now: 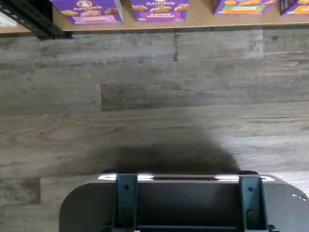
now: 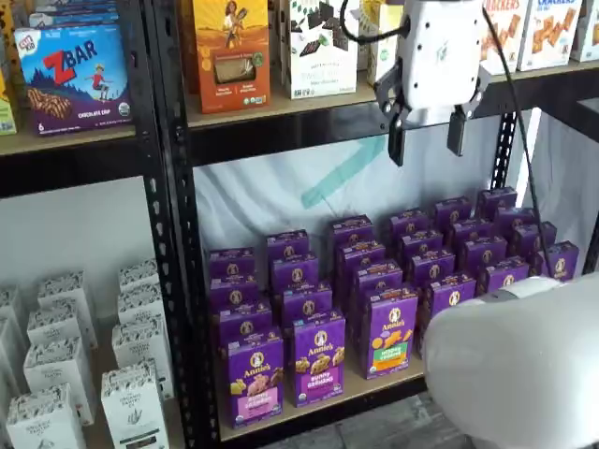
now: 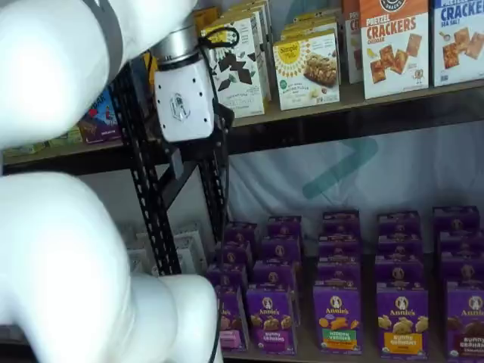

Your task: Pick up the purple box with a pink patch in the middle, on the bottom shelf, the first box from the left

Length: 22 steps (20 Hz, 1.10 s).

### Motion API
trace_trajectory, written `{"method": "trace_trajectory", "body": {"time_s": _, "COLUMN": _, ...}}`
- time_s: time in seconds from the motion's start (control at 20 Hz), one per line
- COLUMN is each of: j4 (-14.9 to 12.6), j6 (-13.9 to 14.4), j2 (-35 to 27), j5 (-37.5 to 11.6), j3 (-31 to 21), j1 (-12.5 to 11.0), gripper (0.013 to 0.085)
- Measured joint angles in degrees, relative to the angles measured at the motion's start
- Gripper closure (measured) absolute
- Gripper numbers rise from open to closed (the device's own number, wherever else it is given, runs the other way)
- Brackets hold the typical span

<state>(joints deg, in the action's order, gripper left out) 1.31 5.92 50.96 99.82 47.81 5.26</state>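
Observation:
The purple box (image 2: 255,379) with a pink band stands upright at the left front of the bottom shelf (image 2: 371,384). It also shows in the wrist view (image 1: 87,12), cut off by the picture's edge, on the tan board (image 1: 203,19). In a shelf view (image 3: 229,325) the white arm partly hides it. My gripper (image 2: 426,140) hangs high up in front of the upper shelf, well above and to the right of the box. Its two black fingers are apart and hold nothing. Its white body (image 3: 184,98) shows side-on in a shelf view.
A purple Bunny Grahams box (image 2: 320,360) and one with a green-orange patch (image 2: 388,332) stand right of the target, with several rows behind. A black perforated upright (image 2: 178,234) is at its left, with white cartons (image 2: 131,402) beyond. A white arm link (image 2: 515,365) fills the foreground.

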Motion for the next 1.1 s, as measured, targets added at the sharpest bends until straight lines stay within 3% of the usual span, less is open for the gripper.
{"method": "trace_trajectory", "body": {"time_s": 0.45, "j4": 0.21, "j6": 1.24, "j2": -0.91, "j5": -9.61, "j3": -8.51, "j1": 1.33, "gripper": 0.013}}
{"method": "trace_trajectory", "body": {"time_s": 0.65, "j4": 0.62, "j6": 2.71, "j2": -1.22, "j5": -14.43, "j3": -12.83, "j1": 2.93, "gripper": 0.013}}
{"method": "trace_trajectory", "body": {"time_s": 0.85, "j4": -1.53, "j6": 5.59, "j2": -1.73, "j5": -19.05, "j3": -16.79, "j1": 5.6, "gripper": 0.013}}
{"method": "trace_trajectory", "body": {"time_s": 1.1, "j4": -1.14, "j6": 6.82, "j2": -2.73, "j5": -24.25, "j3": -20.83, "j1": 6.85, "gripper": 0.013}}
